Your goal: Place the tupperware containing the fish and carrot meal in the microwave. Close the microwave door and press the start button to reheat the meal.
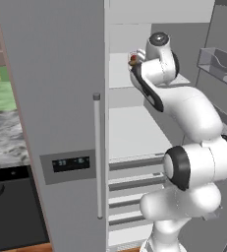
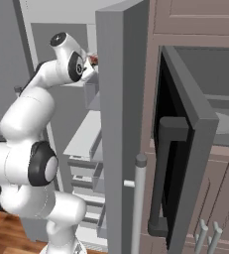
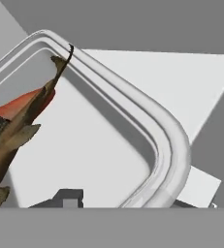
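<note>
Gripper (image 3: 108, 206), mostly cut off at the frame edge, straddles the tupperware (image 3: 174, 145) rim; grip unclear, fish (image 3: 11, 135) cropped.

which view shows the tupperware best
The hand view: the tupperware is close up, its rounded rim and white floor plain, the fish lying over the carrot inside. The left base view gives a speck of food beside the arm up in the fridge; the right base view likewise.
</note>
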You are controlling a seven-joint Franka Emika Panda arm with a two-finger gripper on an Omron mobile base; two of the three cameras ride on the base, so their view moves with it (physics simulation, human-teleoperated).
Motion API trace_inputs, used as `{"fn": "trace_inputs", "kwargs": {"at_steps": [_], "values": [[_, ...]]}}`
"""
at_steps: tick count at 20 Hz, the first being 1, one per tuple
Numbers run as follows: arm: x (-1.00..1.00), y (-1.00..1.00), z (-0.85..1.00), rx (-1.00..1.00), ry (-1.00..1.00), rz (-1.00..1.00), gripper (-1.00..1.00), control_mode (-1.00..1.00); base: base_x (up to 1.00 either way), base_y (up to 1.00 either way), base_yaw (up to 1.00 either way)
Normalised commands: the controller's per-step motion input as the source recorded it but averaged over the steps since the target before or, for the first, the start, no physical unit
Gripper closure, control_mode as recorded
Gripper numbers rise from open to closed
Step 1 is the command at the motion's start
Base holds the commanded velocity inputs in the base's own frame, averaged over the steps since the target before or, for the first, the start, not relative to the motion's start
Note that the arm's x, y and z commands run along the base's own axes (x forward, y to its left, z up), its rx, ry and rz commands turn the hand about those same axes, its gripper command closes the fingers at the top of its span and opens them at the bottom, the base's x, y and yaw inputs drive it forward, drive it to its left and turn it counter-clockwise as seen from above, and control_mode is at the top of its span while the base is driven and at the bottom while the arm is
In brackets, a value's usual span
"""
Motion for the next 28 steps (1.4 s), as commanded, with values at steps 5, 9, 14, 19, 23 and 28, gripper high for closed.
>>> {"fn": "trace_inputs", "kwargs": {"at_steps": [5, 9, 14, 19, 23, 28], "values": [[-1.00, 0.00, 0.11, 0.01, 0.00, -0.04, 1.00, -1.00, 0.00, 0.00, 0.00], [-1.00, 0.00, 0.00, 0.02, -0.04, 0.00, 1.00, -1.00, 0.00, 0.00, 0.00], [-1.00, 0.00, -0.14, 0.03, -0.03, 0.12, 1.00, -1.00, 0.00, 0.00, 0.00], [-1.00, 0.00, -0.19, 0.00, 0.03, 0.17, 1.00, -1.00, 0.00, 0.00, 0.00], [-0.87, 0.00, -0.06, 0.00, 0.07, 0.10, 1.00, -1.00, 0.00, 0.00, 0.00], [-0.32, 0.00, 0.00, 0.00, 0.01, 0.01, 1.00, -1.00, 0.00, 0.00, 0.00]]}}
